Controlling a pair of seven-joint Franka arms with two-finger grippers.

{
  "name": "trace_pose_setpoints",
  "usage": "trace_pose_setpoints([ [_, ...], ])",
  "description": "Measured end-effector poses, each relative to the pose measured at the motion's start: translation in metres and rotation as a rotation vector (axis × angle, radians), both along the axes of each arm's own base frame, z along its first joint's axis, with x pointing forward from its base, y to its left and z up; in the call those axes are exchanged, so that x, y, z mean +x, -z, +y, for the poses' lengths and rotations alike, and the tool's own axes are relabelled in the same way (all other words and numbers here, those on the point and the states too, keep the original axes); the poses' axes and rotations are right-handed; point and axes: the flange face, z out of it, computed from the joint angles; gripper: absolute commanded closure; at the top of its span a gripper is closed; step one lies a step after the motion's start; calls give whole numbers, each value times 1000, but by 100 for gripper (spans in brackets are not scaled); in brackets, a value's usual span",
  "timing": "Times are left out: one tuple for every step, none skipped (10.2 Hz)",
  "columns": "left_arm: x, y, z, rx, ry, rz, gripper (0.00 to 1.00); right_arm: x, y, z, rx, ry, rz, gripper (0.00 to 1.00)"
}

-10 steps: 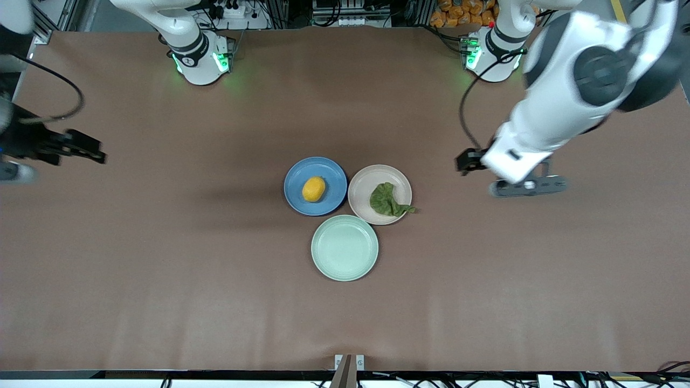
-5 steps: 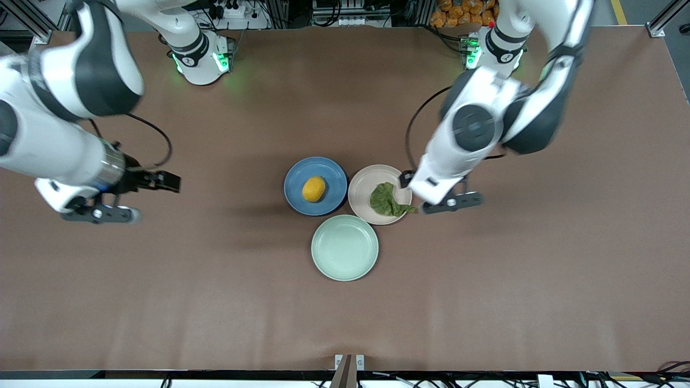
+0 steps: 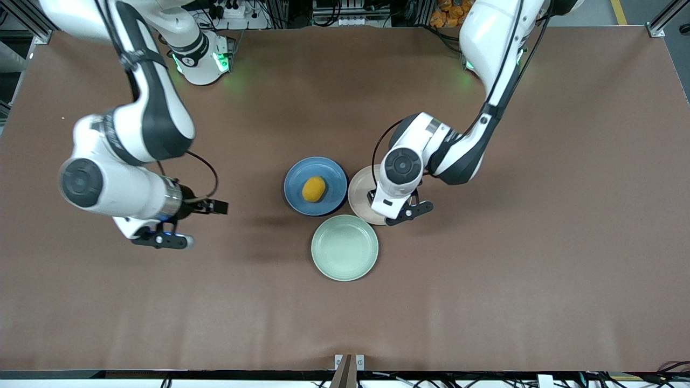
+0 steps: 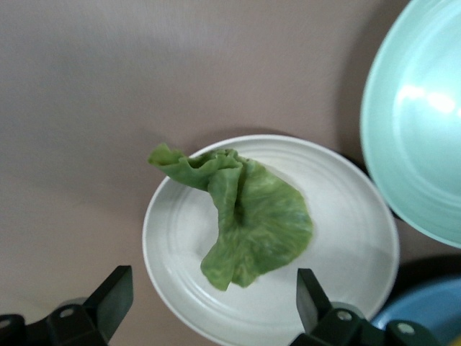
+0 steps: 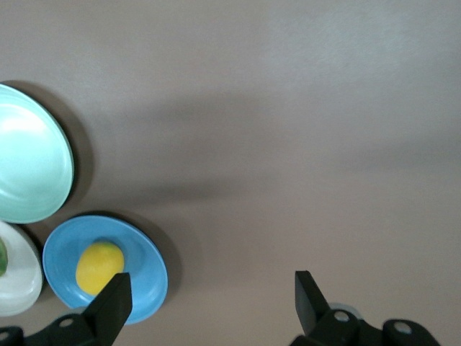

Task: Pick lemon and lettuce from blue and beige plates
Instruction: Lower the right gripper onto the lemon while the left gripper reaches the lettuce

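Observation:
The lemon (image 3: 313,189) lies on the blue plate (image 3: 329,172). The beige plate (image 3: 358,196) stands beside it, toward the left arm's end. The left arm hides the lettuce in the front view. In the left wrist view the lettuce (image 4: 252,216) lies crumpled on the beige plate (image 4: 346,238). My left gripper (image 3: 399,213) is open over that plate, its fingers (image 4: 115,292) wide apart above the leaf's edge. My right gripper (image 3: 160,238) is open and empty over bare table toward the right arm's end, apart from the blue plate (image 5: 140,270) and the lemon (image 5: 99,267).
An empty mint-green plate (image 3: 344,247) stands nearer to the front camera and touches the other two plates. It also shows in the left wrist view (image 4: 425,144) and the right wrist view (image 5: 29,166). The brown table (image 3: 485,280) spreads round the plates.
Both arms have swung in toward the plates. The left gripper has come over the beige plate and now hides the lettuce. The right gripper has moved closer to the blue plate.

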Motion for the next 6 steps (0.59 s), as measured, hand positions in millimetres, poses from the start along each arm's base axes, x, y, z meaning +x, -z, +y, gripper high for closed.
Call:
trace_pose_setpoints([
  [-4,17,-1,2,-19,-5,3,-5,18,19,-10,34,21,0],
  [-7,30,-1,-3,-33,-17,7,-12,38,44,-13,70,48,0],
  [-10,41,-2,-5,-42,-24,17,-19,57,68,-8,94,76,0],
  [-11,48,-4,-6,-46,-27,37,-26,74,88,4,103,106,0],
  [-12,51,-5,-7,-48,-29,56,-31,88,101,17,120,129,0],
  [-13,52,-5,-7,-51,-30,75,-36,102,112,25,142,138,0],
])
